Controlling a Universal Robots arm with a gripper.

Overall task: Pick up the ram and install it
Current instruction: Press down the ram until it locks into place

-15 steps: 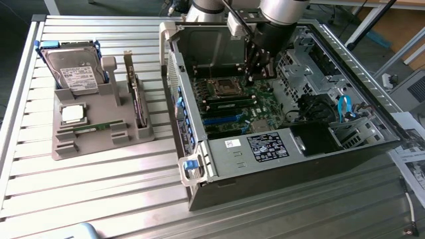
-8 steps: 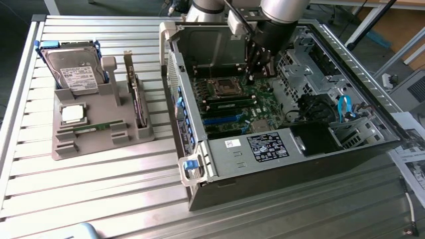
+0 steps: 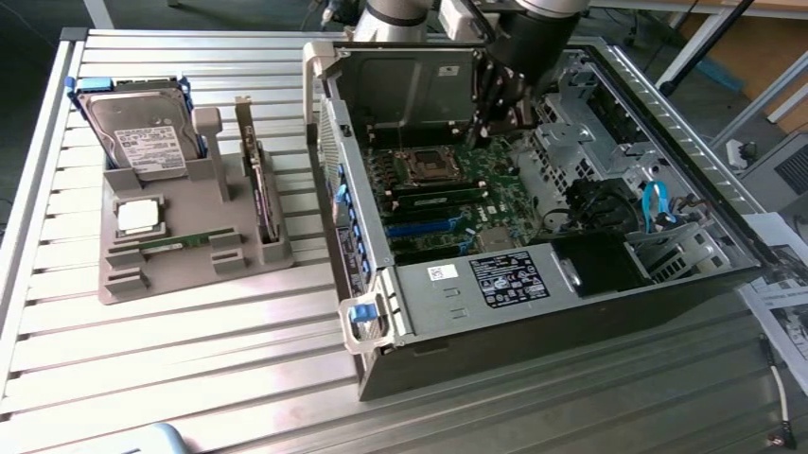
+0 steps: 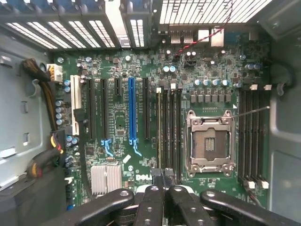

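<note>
**Clenched hand inside open PC case, ram on the tray**

Hand (image 4: 163,188): black jointed metal fingers pressed together, gripping nothing, above the green motherboard (image 4: 122,122) printed "DELL". Motherboard: one blue slot, one square silver CPU socket (image 4: 209,141). Grey plastic tray (image 3: 189,251) beside the steel case (image 3: 505,284) on the ribbed aluminium tabletop (image 3: 189,378). Ram (image 3: 170,244): thin green strip lying flat on the tray, below the labelled hard drive (image 3: 146,142).

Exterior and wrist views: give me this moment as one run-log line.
gripper: shut | position: over motherboard inside computer case | ram: lying in grey tray outside case | pickup: not yet done
</note>
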